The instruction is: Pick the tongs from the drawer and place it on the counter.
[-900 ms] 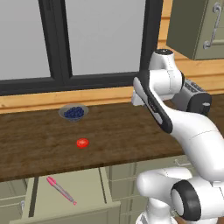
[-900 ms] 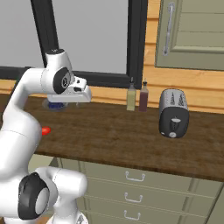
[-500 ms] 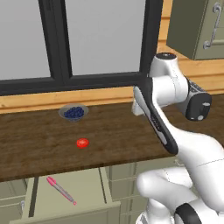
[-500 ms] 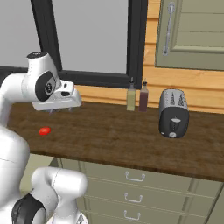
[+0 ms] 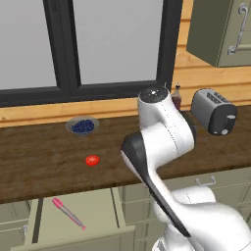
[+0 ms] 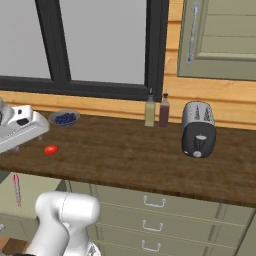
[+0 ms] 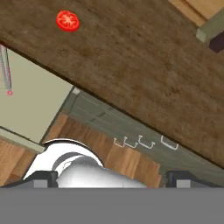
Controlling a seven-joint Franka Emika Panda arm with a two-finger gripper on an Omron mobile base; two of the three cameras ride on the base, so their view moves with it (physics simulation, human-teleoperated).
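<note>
Lying diagonal in the open drawer (image 5: 105, 206), the tongs (image 5: 68, 213) sat apart from its rims; tomato (image 5: 92, 160) & blueberry bowl (image 5: 82, 126) on counter (image 5: 39, 166) above. Rt view: toaster (image 6: 198, 129), two bottles (image 6: 156, 109) far off. Hand view: tongs at drawer's edge; gripper open.

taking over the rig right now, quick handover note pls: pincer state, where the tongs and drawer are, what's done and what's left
Pincer: the hand view shows it is open. In the hand view its camera looks down past the counter edge at the open drawer.

Tongs: lying flat in the open drawer, toward its left side, untouched.

Counter: carries a small red tomato, a bowl of blueberries, a toaster and two bottles by the back ledge.

Done: drawer is open; nothing picked yet.

Left: bring the pincer down to the tongs, grasp them, lift, and set them on a bare part of the counter.
</note>
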